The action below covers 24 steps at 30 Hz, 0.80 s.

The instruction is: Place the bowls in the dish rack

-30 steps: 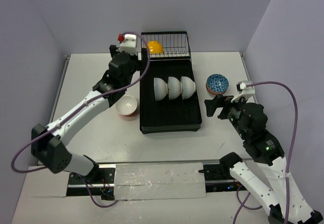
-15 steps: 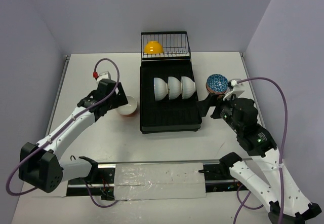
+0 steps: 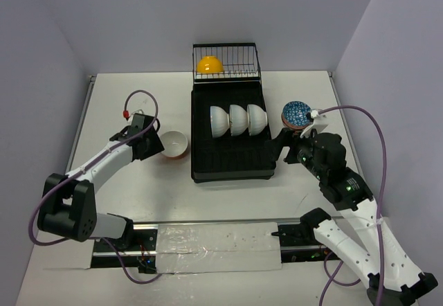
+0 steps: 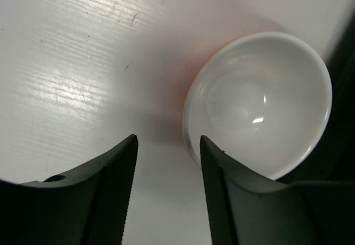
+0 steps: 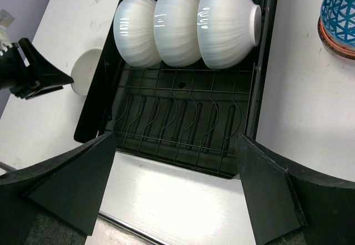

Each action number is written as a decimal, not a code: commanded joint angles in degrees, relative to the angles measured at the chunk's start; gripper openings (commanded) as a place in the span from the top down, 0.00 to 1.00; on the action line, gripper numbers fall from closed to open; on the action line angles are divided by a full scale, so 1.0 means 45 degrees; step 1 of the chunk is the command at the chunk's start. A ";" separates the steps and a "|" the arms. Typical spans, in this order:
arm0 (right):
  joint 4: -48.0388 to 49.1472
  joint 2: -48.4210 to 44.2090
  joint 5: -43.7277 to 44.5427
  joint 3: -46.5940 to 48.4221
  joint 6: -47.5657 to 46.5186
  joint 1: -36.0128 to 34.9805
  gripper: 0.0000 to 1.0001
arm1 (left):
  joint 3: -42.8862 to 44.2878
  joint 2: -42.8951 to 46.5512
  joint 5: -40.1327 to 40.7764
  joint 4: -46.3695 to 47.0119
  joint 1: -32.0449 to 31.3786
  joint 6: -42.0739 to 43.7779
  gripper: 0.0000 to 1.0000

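- 3 white bowls: look like glazed ceramic, glossy, faint fine ribbing, sharp highlights.
- dish rack: black tray looks like matt plastic; dividers inside are thin black wire with a slight sheen.
- loose bowl: smooth glossy white inside, 2 bright glints.
- table: white, fine wood-grain texture, satin sheen, a few small scuffs.
- left gripper: matt black plastic, fine ridges along the inner finger edge.
- patterned bowl: glossy glaze.
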<state>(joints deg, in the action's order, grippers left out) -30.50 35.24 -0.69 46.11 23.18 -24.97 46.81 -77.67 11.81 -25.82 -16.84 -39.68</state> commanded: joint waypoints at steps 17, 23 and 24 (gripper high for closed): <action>0.0977 0.0663 -0.1485 0.0554 -0.0366 -0.0037 0.08 | 0.1004 -0.0244 -0.0204 0.0585 0.0286 0.0711 1.00; 0.0725 0.2302 -0.1800 0.2095 0.0005 -0.0446 0.14 | 0.2214 0.1435 0.0361 -0.0666 0.0071 0.1356 1.00; 0.0607 0.2595 -0.1742 0.2388 -0.0014 -0.0563 0.15 | 0.2467 0.1652 0.0460 -0.0803 -0.0181 0.1473 1.00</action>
<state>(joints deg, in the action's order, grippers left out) -29.21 44.10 -7.22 51.79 22.92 -26.09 52.62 -75.85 11.60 -28.45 -16.14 -35.57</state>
